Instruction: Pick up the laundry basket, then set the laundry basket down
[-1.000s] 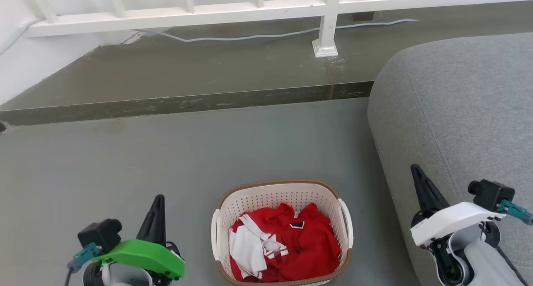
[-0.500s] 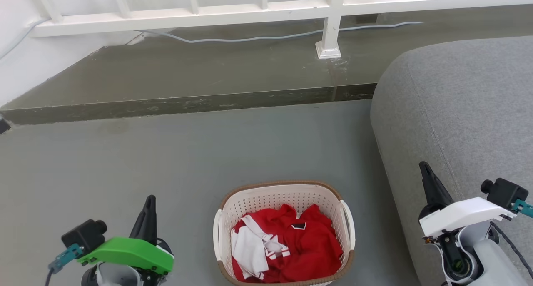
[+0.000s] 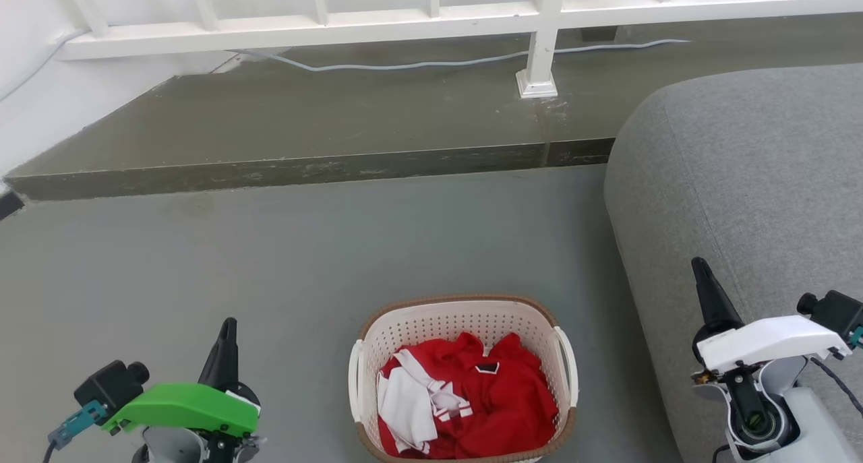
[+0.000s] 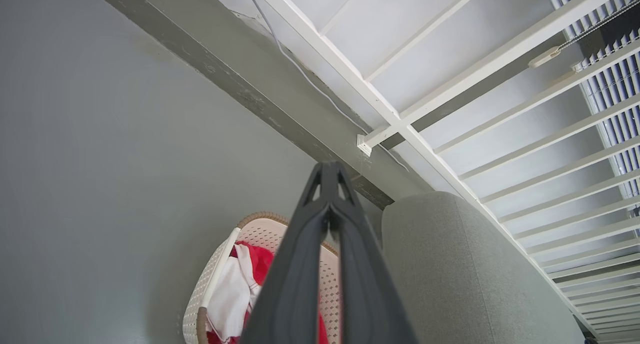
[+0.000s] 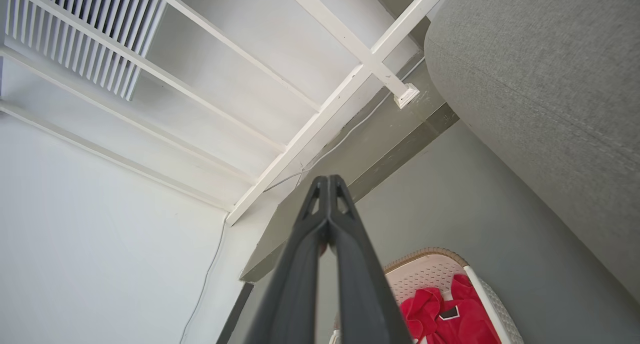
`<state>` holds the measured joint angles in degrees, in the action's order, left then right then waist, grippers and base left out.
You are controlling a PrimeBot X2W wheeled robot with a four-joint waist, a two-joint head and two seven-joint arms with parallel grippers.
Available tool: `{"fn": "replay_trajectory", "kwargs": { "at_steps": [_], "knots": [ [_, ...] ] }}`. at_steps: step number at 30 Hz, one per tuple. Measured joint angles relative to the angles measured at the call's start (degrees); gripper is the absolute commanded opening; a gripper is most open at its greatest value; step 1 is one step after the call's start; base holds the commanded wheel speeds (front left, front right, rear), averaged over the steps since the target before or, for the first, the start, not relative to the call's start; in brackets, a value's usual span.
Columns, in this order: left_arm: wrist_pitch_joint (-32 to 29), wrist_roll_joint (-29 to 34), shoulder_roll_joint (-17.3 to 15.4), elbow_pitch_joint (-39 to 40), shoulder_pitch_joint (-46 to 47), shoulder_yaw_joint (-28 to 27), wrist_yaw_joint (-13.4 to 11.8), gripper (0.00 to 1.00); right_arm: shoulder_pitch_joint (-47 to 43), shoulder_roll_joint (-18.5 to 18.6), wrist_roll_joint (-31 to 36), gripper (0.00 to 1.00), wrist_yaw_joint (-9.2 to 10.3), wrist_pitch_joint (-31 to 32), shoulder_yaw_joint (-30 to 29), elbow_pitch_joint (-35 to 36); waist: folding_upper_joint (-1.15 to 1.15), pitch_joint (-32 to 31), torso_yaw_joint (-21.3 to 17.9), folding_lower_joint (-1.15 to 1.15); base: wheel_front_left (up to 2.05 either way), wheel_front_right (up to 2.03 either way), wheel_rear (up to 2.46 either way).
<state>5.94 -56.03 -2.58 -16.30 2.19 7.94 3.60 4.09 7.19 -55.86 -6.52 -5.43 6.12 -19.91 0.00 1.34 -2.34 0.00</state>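
The laundry basket is cream-white and perforated, with a brown rim and white side handles. It stands on the grey floor at the bottom centre of the head view, holding red and white clothes. My left gripper is shut, off to the basket's left and apart from it. My right gripper is shut too, to the basket's right, in front of the sofa. In the left wrist view the laundry basket lies beyond the shut left gripper. The right wrist view shows the laundry basket past the shut right gripper.
A grey sofa fills the right side, close to the basket. A raised concrete step crosses the floor ahead, with a white railing, its post and a grey cable on it. A white wall lies left.
The head camera has shifted, so the whole scene sits slightly lower and to the right. Both grippers have spread outward from the basket. Both stay shut.
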Motion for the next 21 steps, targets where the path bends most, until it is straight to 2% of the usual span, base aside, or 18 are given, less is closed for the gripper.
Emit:
{"fn": "replay_trajectory", "kwargs": {
  "at_steps": [21],
  "knots": [
    [-4.23, -13.44, -0.03, 0.02, 0.13, -4.01, 1.42, 0.0, 0.01, -1.75, -13.16, 0.0, -0.02, 4.24, -4.87, 1.1, 0.0, -0.44, 0.86, 0.0, 0.0, 0.0, 0.0]
  ]
}}
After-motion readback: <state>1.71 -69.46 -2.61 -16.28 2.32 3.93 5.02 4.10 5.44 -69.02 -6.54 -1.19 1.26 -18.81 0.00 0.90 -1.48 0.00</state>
